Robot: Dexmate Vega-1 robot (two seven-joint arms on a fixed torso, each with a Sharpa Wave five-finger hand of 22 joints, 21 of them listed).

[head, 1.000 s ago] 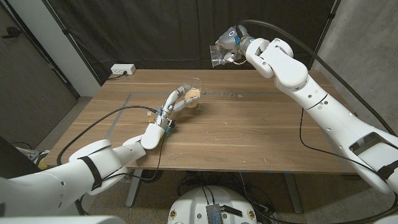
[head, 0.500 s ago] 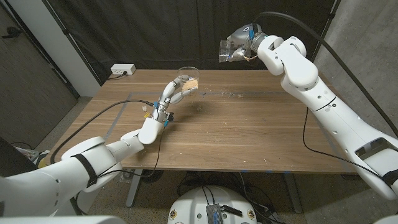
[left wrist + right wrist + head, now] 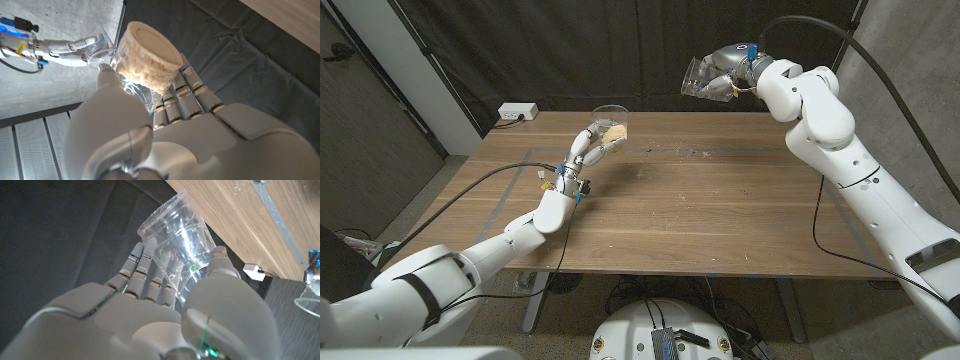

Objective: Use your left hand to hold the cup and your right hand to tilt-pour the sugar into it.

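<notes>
Here the left hand holds a clear plastic cup lifted above the wooden table, toward the table's eleven o'clock in the head view. Its fingers are wrapped around the cup's wall, with the thumb on one side and the other fingers on the other, as the left wrist view shows. Inside lies a pale, tan, clumped mass, apparently the sugar, heaped against the bottom.

The right hand is raised high beyond the table's far edge, at about one o'clock, and clamps a second clear plastic cup that lies tipped on its side with its mouth toward the left arm. In the right wrist view this cup looks empty, ribbed and glossy, tapering toward its base.

Both cups look thin-walled, light and easily crushed, so a gentle, wide wrap around the middle of the wall seems the safest hold; smooth plastic may slip if the hold is loose. The table is matte, brown, grained wood, with a white power strip at its far left corner.
</notes>
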